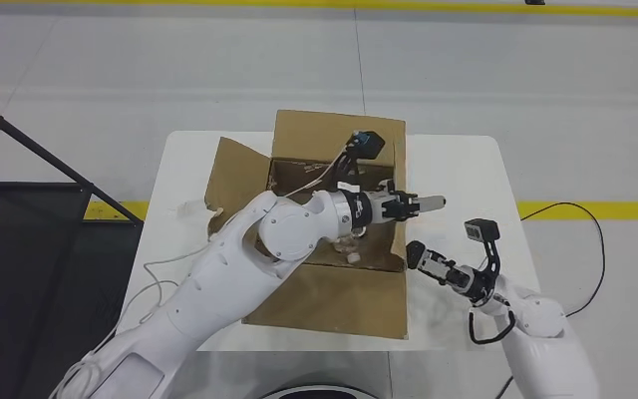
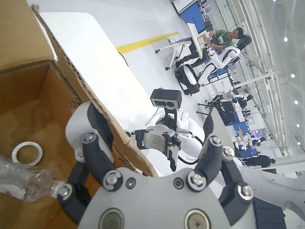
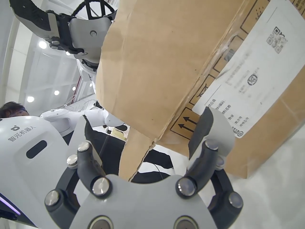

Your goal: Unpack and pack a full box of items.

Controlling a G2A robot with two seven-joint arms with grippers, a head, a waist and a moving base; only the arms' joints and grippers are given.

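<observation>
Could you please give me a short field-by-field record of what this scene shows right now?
Box: open cardboard box on the white table
Inside: white tape roll and crumpled clear bottle on the box floor
Left gripper: open, reached across the box, straddling the side flap
Right gripper: open, outside the box by that flap, cardboard between its fingers
</observation>
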